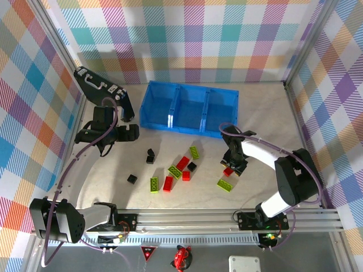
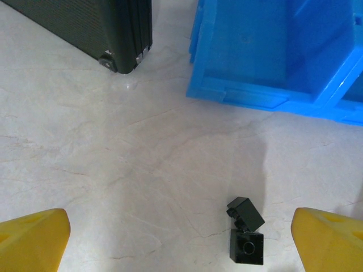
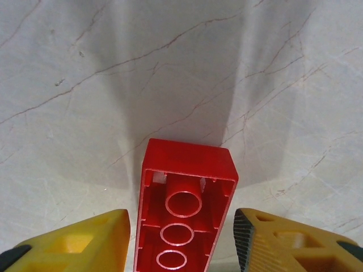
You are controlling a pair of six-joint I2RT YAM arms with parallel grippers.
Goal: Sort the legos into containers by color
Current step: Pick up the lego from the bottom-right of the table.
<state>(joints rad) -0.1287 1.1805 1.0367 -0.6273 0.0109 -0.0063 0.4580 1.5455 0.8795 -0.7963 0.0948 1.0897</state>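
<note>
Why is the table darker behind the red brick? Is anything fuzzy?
Right wrist view: a soft grey shadow falls on the table beyond the red brick; the yellow fingertips look blurry. Left wrist view: a faint shadow crosses the black bricks. Top external view: even light.

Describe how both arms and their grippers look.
Left arm: black joints, pale link near its base, grey-purple cable looped alongside. Right arm: white links, black joints, similar cable. Left gripper and right gripper have yellow wedge-shaped fingers; the right's has dark ribbed pads.
</note>
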